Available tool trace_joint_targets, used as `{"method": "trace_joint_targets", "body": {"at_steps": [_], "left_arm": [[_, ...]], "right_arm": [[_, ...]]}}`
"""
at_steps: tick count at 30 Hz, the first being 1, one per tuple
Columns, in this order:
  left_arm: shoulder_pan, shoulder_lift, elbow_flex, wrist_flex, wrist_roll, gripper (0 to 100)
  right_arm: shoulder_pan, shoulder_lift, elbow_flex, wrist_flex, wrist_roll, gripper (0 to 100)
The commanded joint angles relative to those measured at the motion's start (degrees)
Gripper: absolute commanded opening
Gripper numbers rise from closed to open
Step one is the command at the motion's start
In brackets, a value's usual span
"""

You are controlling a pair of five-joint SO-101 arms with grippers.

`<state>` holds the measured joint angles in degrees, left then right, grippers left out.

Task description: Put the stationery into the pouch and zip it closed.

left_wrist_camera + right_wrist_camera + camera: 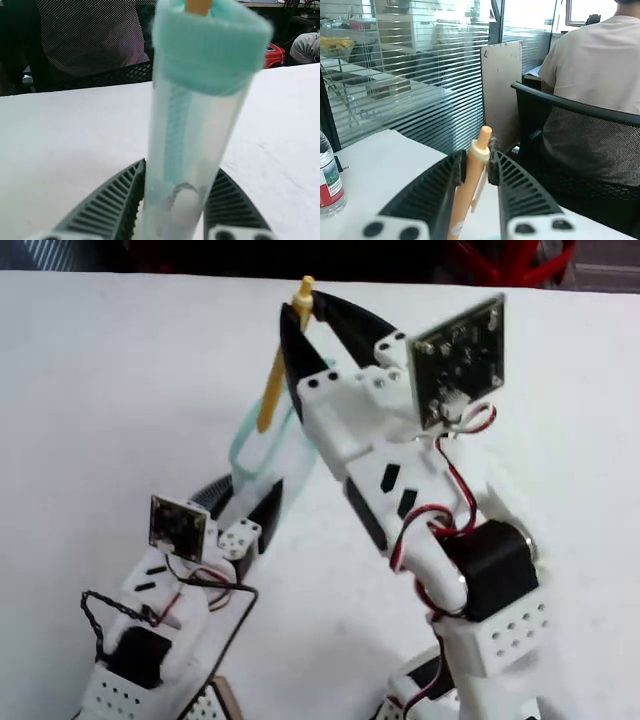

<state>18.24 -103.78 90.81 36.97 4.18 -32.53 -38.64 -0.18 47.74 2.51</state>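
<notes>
A clear pouch [262,455] with a teal zip rim is held slanted above the middle of the white table. My left gripper [252,512] is shut on its lower end. In the left wrist view the pouch [200,125] stands up between the black fingers [112,210], and its teal mouth [210,45] is open. An orange pen [272,385] is held at its top end by my right gripper [303,312], shut on it, with the lower end entering the pouch mouth. The pen [472,192] sits between the right fingers [517,192]. The pen's end [197,6] shows in the mouth.
A water bottle [327,175] stands on the table off to one side in the right wrist view. A black mesh chair [90,45] sits beyond the table's far edge. White table surface [110,390] lies open to the left of the pouch.
</notes>
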Motion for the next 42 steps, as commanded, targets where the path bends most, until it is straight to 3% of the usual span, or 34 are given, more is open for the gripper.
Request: {"method": "trace_joint_targets", "body": {"at_steps": [1, 14, 16, 19, 21, 29, 37, 42], "left_arm": [[1.19, -0.48, -0.79, -1.32, -0.62, 17], [1.19, -0.48, -0.79, -1.32, -0.62, 17], [1.19, -0.48, -0.79, -1.32, -0.62, 17], [1.19, -0.48, -0.7, -1.32, -0.62, 17], [1.19, -0.48, -0.7, -1.32, -0.62, 17], [1.19, -0.48, -0.7, -1.32, -0.62, 17], [1.19, -0.48, -0.7, -1.32, -0.62, 17], [1.19, -0.48, -0.7, -1.32, -0.62, 17]], "right_arm": [[-0.57, 0.13, -1.58, 1.71, 0.7, 1.7], [-0.57, 0.75, 0.7, 6.37, 0.97, 2.2], [-0.66, 0.66, 2.9, 6.9, 3.78, 7.4], [-1.8, 0.66, 5.01, 9.36, 6.68, 24.7], [-3.21, 0.48, 5.36, 10.86, 7.56, 29.4], [-4.44, -0.57, 4.75, 11.3, 8.0, 26.6], [2.42, 1.98, 6.77, 4.35, 7.56, 26.5], [-1.89, 8.92, 6.77, 3.91, 7.47, 26.6]]}}
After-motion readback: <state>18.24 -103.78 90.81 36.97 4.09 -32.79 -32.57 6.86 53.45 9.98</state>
